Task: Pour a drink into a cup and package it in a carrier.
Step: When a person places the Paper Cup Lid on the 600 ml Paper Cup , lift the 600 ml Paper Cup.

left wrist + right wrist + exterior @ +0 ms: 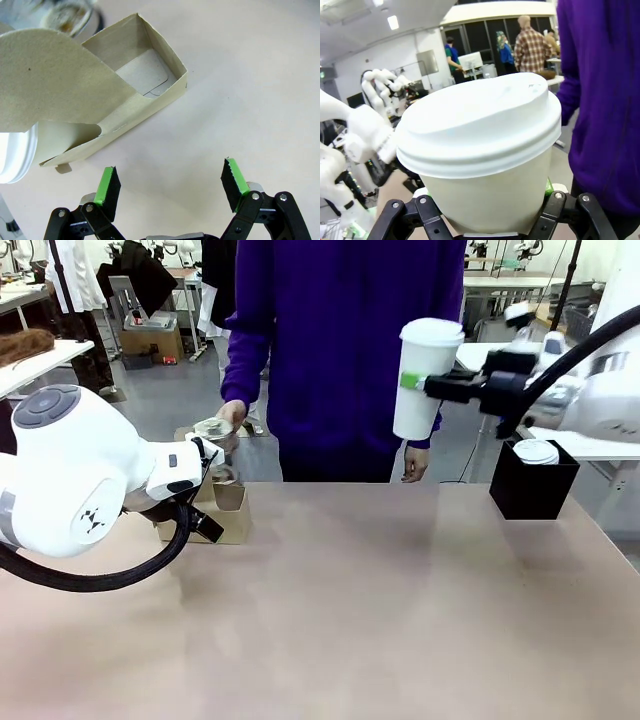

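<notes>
White cup (425, 390) clamped in right fingers (408, 381); left fingers (106, 184) spread wide; carrier (135, 95) cut off at edge.

- Masked by the left arm (70, 480) at 9 o'clock, front view: carrier (233, 512).
- Blurred, cropped at 11 o'clock, left wrist view: glass jug (65, 17) (contents unreadable).
- Cropped at 6 o'clock, right wrist view: base of the cup (485, 195).

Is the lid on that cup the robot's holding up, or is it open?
On. A white lid caps the cup, sitting flush all around its rim.
</notes>
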Robot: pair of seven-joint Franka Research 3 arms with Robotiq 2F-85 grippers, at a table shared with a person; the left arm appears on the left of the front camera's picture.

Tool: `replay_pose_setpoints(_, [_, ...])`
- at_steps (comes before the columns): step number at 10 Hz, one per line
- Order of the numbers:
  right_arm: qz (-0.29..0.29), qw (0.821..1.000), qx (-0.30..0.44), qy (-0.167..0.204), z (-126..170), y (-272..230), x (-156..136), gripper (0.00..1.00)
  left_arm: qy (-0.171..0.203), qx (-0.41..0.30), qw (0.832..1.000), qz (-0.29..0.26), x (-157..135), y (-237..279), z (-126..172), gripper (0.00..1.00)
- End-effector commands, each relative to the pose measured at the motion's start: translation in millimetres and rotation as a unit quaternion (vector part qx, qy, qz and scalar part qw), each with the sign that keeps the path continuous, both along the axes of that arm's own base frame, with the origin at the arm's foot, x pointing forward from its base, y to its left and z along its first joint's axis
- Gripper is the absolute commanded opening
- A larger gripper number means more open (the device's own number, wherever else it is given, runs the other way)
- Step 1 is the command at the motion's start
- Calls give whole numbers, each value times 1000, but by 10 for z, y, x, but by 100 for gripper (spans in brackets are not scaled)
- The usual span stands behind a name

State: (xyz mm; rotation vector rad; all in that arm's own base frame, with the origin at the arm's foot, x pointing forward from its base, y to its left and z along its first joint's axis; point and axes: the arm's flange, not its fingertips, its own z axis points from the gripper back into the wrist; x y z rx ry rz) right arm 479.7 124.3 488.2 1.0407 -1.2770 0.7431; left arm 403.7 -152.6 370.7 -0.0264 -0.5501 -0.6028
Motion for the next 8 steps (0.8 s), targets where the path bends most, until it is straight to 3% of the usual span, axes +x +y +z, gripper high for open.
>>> replay_pose_setpoints(1, [20, 1000, -2, 3, 326, -210, -251, 80, 1, -1, 1000, 1, -1, 9, -1, 100])
replay_pose_setpoints(4, [14, 1000, -9, 4, 445, -271, -330, 80, 1, -1, 1000, 1, -1, 9, -1, 100])
replay_pose_setpoints(5, [13, 1000, 10, 14, 309, -309, -286, 80, 1, -1, 1000, 1, -1, 9, -1, 100])
replay_pose_setpoints(6, [9, 1000, -12, -9, 473, -275, -335, 80, 1, -1, 1000, 1, -1, 9, -1, 100])
replay_pose_setpoints(8, [9, 1000, -12, -9, 473, -275, -335, 80, 1, -1, 1000, 1, -1, 9, -1, 100])
